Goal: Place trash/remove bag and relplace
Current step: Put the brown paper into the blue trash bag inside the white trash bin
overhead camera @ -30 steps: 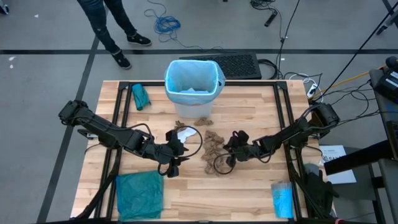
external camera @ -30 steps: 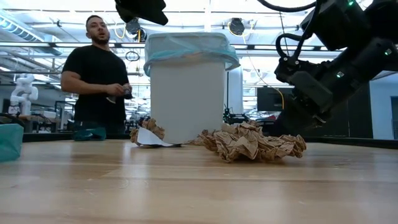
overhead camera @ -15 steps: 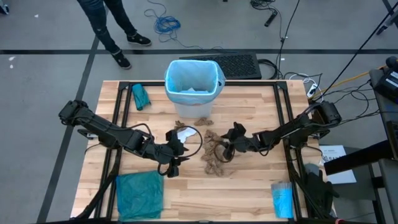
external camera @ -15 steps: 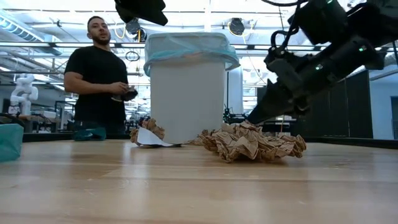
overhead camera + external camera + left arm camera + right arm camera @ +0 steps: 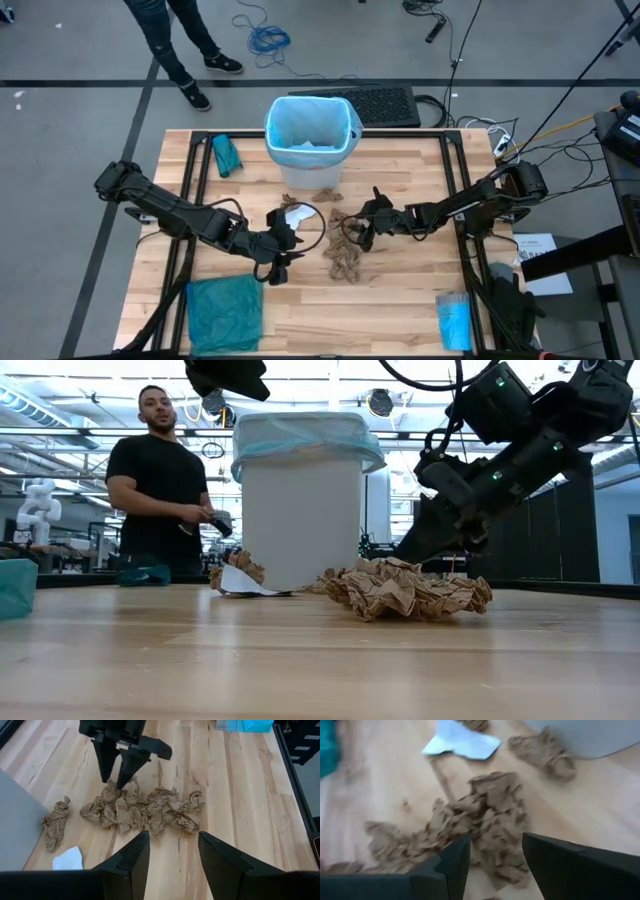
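The trash I see is a pile of crumpled brown paper [image 5: 345, 250] [image 5: 145, 810] on the wooden table, with smaller scraps [image 5: 55, 822] and a white scrap [image 5: 67, 860] nearer the bin. The white bin [image 5: 312, 130] stands at the far middle, lined with the light blue bag [image 5: 305, 435], whose edge is folded over the rim. My right gripper [image 5: 115, 782] [image 5: 495, 855] is open, tips down at the pile's far end. My left gripper [image 5: 172, 852] [image 5: 287, 240] hangs open above the table, left of the pile, with nothing between its fingers. My right gripper comes at the pile's bin-side end [image 5: 120, 792] slanting down from the table's right, one finger [image 5: 107, 775] on each side of a raised fold. I cannot tell whether the tips touch the paper. The pile lies flat on the table.
A teal-green bag [image 5: 225, 312] lies flat at the near left and a small teal bundle [image 5: 225, 155] left of the bin. A bright blue roll [image 5: 453, 322] lies at the near right. A person [image 5: 160, 480] stands beyond the far left edge. A black frame [image 5: 455, 200] borders the table.
My right gripper has swung from the pile's near right side toward the table's far edge and the bin, rising a little, and now stands over the pile's far end. The paper pile has kept its shape and place. The person behind the table still holds a small object.
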`<state>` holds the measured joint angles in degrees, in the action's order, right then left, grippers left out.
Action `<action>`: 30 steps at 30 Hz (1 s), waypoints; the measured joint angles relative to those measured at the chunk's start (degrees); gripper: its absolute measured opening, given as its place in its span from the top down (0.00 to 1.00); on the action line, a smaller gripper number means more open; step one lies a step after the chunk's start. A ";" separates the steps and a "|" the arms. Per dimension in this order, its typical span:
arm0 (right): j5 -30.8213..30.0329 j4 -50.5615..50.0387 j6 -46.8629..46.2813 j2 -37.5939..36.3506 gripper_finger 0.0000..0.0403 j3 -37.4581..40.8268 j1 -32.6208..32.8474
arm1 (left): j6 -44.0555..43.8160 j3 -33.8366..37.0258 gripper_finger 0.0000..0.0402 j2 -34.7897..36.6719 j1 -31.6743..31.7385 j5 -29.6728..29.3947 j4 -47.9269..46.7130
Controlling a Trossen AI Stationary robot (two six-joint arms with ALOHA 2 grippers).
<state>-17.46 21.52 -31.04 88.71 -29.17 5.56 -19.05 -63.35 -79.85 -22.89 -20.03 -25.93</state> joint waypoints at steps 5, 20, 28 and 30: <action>0.07 0.00 -0.92 0.02 0.68 0.00 0.13 | -0.02 0.00 0.59 0.00 0.00 0.00 0.04; 0.83 11.12 3.67 0.02 1.00 0.09 1.98 | -0.17 0.00 0.59 0.00 0.00 0.05 0.11; 3.05 12.52 9.63 -3.86 1.00 -5.72 4.64 | -0.15 0.00 0.59 0.00 -0.52 4.94 -0.26; 3.02 6.59 12.79 -6.02 1.00 -9.69 5.08 | -0.17 0.00 0.59 0.00 -1.11 6.93 -1.02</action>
<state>-14.43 28.11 -18.25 82.69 -38.85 10.64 -19.22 -63.35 -79.85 -24.00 -13.10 -26.96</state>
